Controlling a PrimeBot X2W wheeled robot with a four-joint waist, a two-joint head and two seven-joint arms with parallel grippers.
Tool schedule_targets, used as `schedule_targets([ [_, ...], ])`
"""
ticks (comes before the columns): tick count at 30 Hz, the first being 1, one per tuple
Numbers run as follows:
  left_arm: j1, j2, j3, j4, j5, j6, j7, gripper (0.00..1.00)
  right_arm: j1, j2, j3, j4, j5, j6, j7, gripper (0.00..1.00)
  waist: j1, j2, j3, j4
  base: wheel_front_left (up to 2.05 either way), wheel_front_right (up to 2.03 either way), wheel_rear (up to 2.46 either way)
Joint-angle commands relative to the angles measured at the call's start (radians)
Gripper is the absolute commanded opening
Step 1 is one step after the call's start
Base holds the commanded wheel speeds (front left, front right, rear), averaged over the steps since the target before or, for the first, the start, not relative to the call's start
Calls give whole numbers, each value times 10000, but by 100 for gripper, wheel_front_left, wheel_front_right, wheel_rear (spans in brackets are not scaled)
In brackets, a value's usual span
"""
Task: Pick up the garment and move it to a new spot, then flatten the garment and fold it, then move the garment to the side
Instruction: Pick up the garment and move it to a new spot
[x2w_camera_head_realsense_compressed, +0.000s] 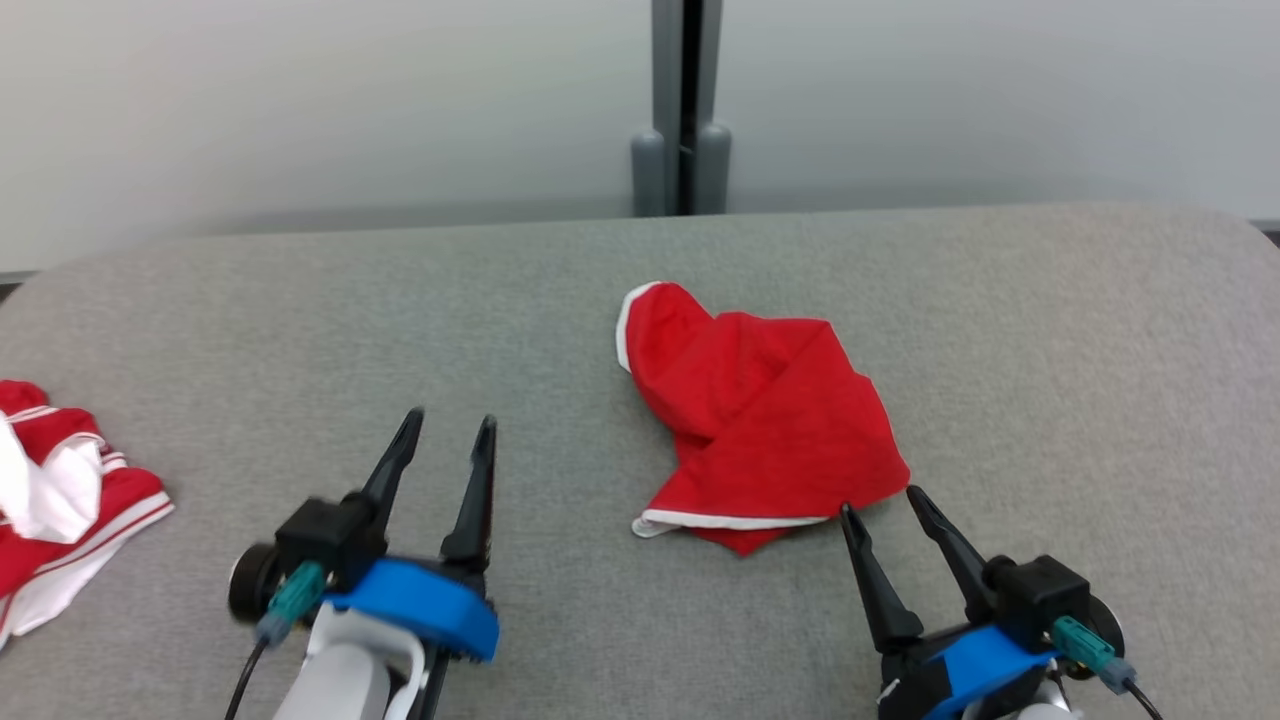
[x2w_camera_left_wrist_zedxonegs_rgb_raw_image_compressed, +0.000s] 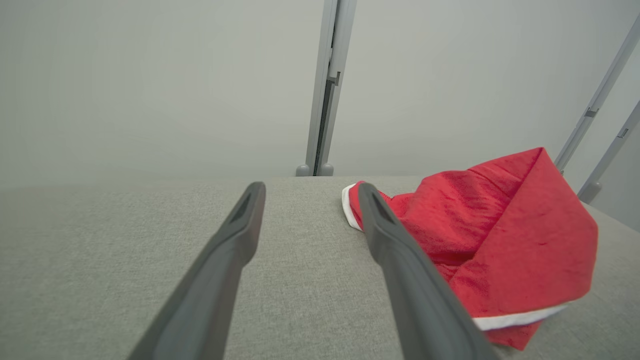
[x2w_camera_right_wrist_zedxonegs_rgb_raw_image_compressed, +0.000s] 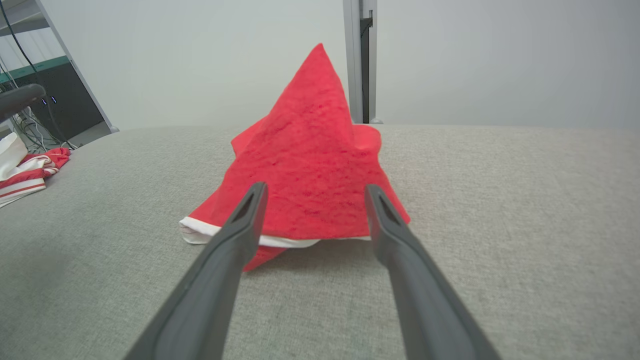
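Head view: left gripper and right gripper both gape empty. The garment lies crumpled mid-table. I judge flattening is next, so I'd pinch its near hem.

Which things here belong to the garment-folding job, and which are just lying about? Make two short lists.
Job: red garment, crumpled on the grey surface; left gripper, open; right gripper, open.
Lying about: red-and-white clothes at the left edge; grey post behind.

A pile of red-and-white striped cloth lies at the left edge of the grey padded table; behind it stands a grey post.
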Motion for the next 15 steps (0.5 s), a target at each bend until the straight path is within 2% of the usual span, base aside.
schedule_targets([
  [1,400,-32,283,-239,181,-65,-30,100,240,-7,-125,-55,-18,1,-6,100,1,0,-150,85,0,0,0],
  [11,2889,-574,1565,-1231,990,-161,-29,100,1280,-5,-822,-182,-132,1,-6,100,1,0,-1050,340,0,0,0],
  [15,3387,-700,1603,-1262,1134,-153,-29,100,1464,-7,-858,-156,-187,1,-6,100,1,0,-1188,317,0,0,0],
])
